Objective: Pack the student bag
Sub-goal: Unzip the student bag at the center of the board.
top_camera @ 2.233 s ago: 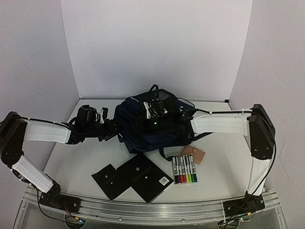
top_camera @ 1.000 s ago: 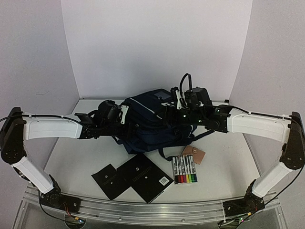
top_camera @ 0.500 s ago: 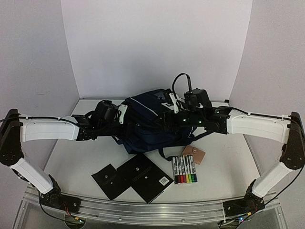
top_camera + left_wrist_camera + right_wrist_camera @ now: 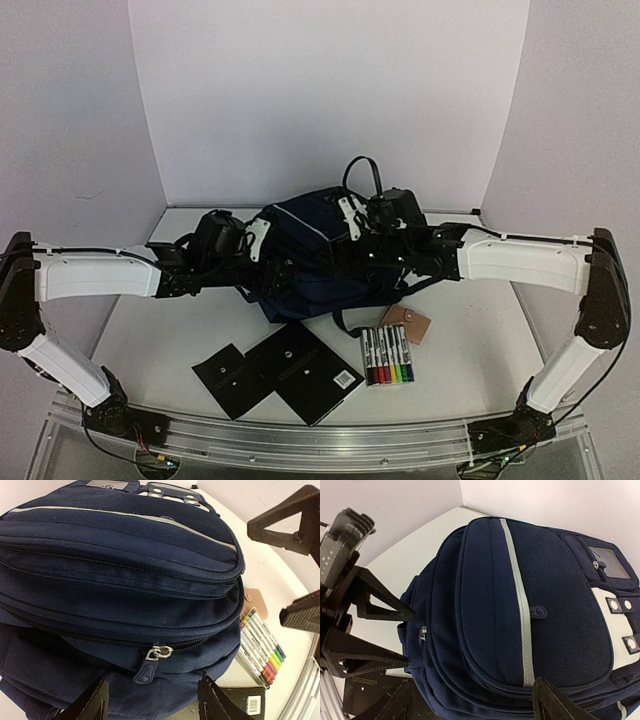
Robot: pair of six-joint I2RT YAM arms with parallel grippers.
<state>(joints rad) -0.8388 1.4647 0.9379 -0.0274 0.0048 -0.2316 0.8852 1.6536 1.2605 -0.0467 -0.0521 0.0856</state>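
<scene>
The white tabletop (image 4: 480, 350) carries everything, and the biggest thing on it by far is the student bag (image 4: 320, 262), slumped in the middle towards the far wall. It sits between the two arms, which reach in from either side.

It is navy fabric with a pale stripe running over the front panel (image 4: 520, 605), and it looks soft and part-collapsed rather than stuffed. From the left wrist view every zip I can see is run shut, so I'd say nothing has gone in yet and opening a compartment is the job in hand.

That would explain the arms. The left fingers (image 4: 92, 702) are spread wide and empty, squared up just short of the bag's side. The right fingers (image 4: 552, 702) are also spread and empty, hovering over the front panel from the other side. My guess is that one will steady the cloth while the other works a zip.

Nearer the arm bases lie the things waiting to be packed: two black notebooks (image 4: 305, 372) overlapping, a pack of coloured markers (image 4: 387, 356) beside them, and a small tan leather pouch (image 4: 407, 323) just behind the markers, close to a trailing strap.

Smallest of all is the metal zipper pull (image 4: 156, 655), lying flat on the lower zip, right in front of the left fingers.
</scene>
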